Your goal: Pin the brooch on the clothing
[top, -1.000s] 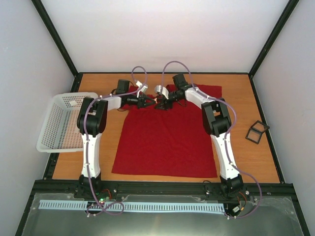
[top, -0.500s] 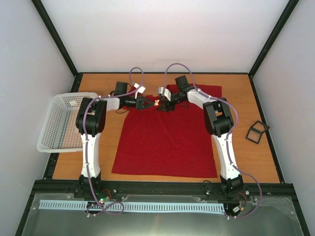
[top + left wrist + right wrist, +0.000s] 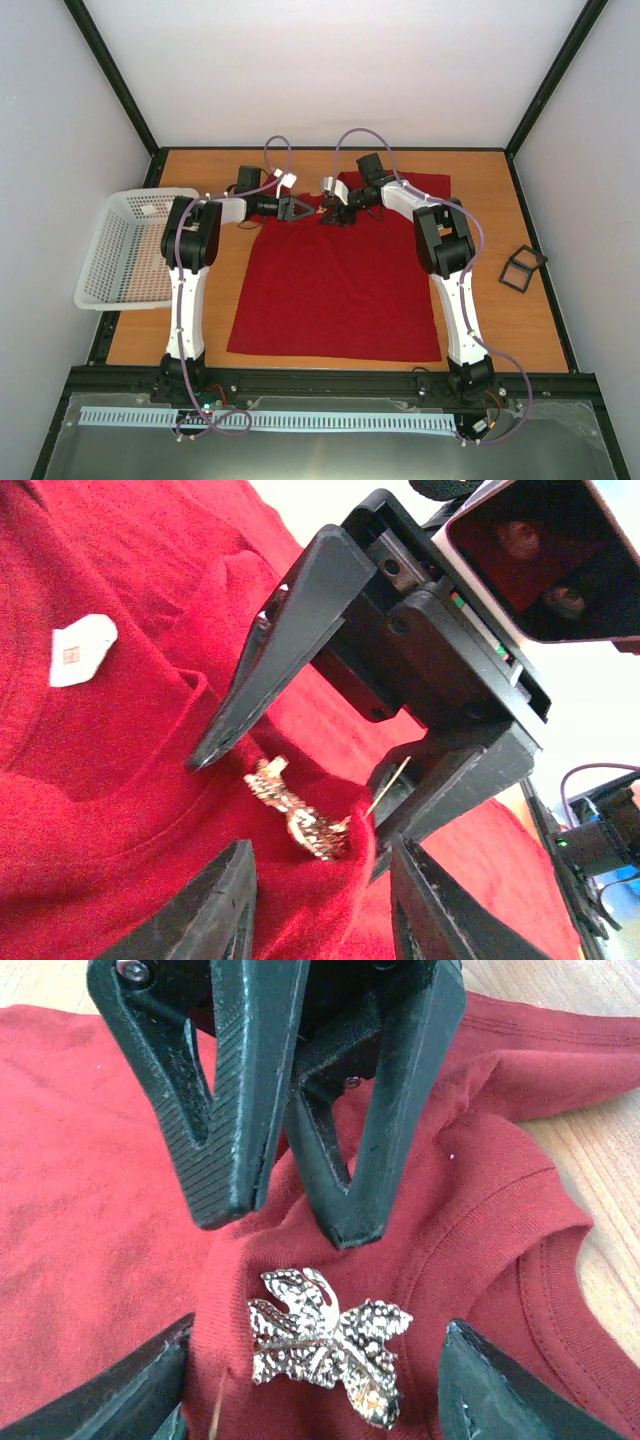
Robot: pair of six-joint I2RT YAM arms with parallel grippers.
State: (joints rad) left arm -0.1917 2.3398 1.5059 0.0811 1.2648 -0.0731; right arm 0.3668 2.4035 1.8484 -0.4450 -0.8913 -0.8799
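Observation:
The red T-shirt (image 3: pixel 340 290) lies flat on the table, collar at the far end. A gold leaf-shaped brooch (image 3: pixel 325 1345) sits on a raised fold of it beside the collar, and also shows in the left wrist view (image 3: pixel 295 810). Its pin (image 3: pixel 390 783) sticks out bare past the fold. My left gripper (image 3: pixel 299 208) is opening around that fold just behind the brooch. My right gripper (image 3: pixel 329 213) faces it, open, with one finger on each side of the brooch and neither touching it. The white collar label (image 3: pixel 83 650) shows in the left wrist view.
A white mesh basket (image 3: pixel 150 195) stands at the table's left edge. A small black square frame (image 3: pixel 522 268) lies on the bare wood at the right. Both arms reach over the top of the shirt.
Both grippers stay at the collar, facing each other. The left arm's elbow has shifted slightly to the right. The shirt has not moved.

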